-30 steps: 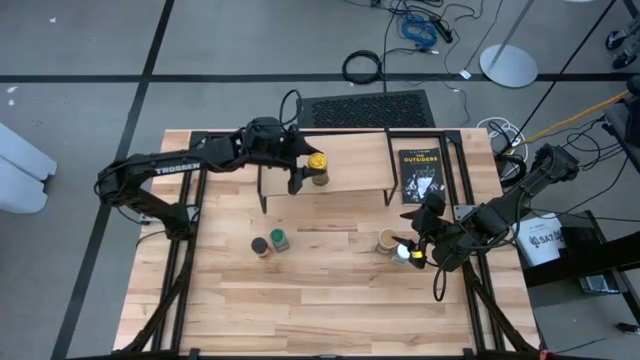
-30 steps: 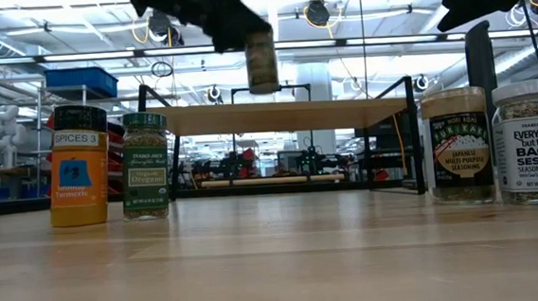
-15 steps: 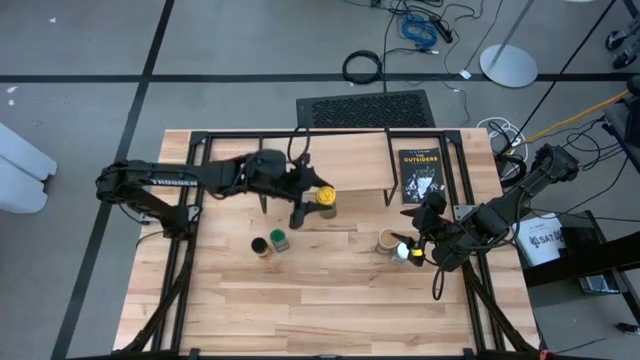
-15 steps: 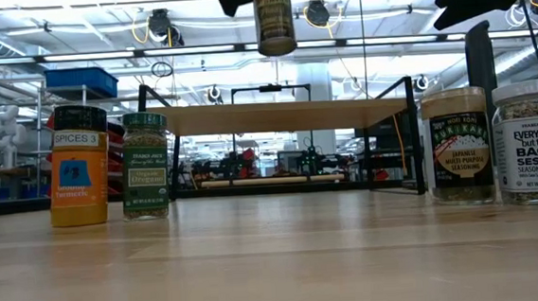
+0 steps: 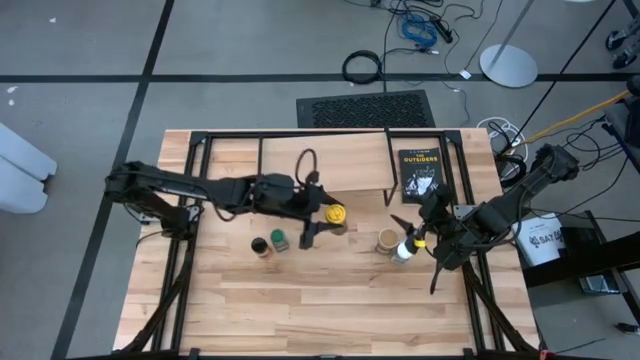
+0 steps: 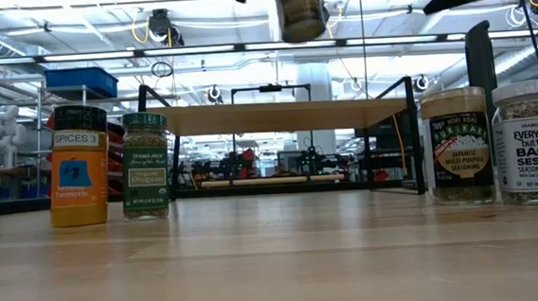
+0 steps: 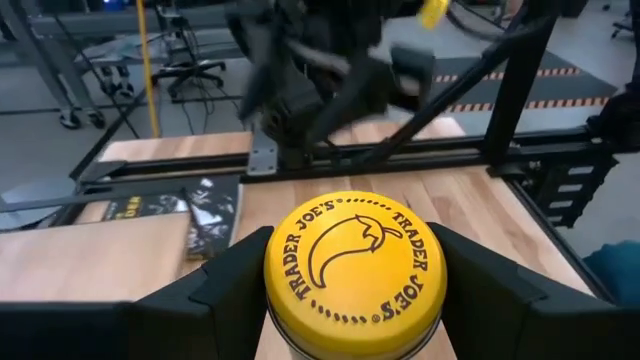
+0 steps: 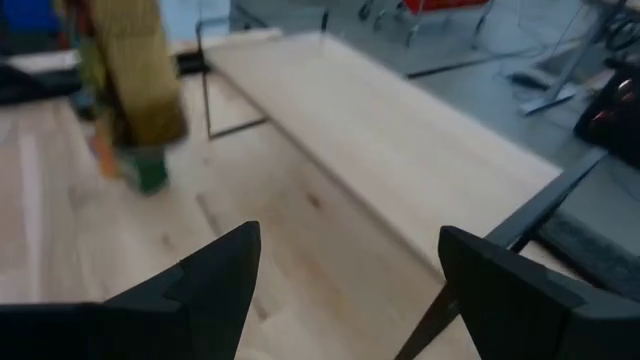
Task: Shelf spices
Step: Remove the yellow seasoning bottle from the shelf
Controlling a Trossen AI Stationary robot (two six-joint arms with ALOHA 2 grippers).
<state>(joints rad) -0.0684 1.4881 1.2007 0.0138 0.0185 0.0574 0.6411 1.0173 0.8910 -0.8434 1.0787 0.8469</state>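
My left gripper (image 5: 330,216) reaches in from the table's left and is shut on a yellow-lidded spice jar (image 7: 355,265), which hangs high over the table (image 6: 297,6), near of the shelf (image 5: 325,165). The shelf is a light-wood board on black legs (image 6: 285,114). Standing on their bases are the dark-lidded jar (image 5: 260,247), the green-lidded jar (image 5: 279,239), the tan-lidded jar (image 5: 387,240) and the white-lidded jar (image 5: 403,250). My right gripper (image 5: 413,240) hovers open over the white-lidded jar (image 8: 350,270). My left gripper pinches the yellow-lidded jar between its two fingers (image 7: 235,290), one on each side, just under the lid's rim (image 7: 290,335). The fingers come from the table's left, slanting slightly down. The jar is upright and lifted clear of the table.
A black book with orange lettering (image 5: 420,175) lies flat to the right of the shelf. The black table frame (image 5: 330,132) runs along the far edge. Open tabletop (image 5: 330,300) lies near of the jars.
My left gripper, still shut on the yellow-lidded jar, has carried it from over the shelf toward the near edge and to the right, keeping it upright and in the air. My right gripper has shifted a little up and toward the far edge.
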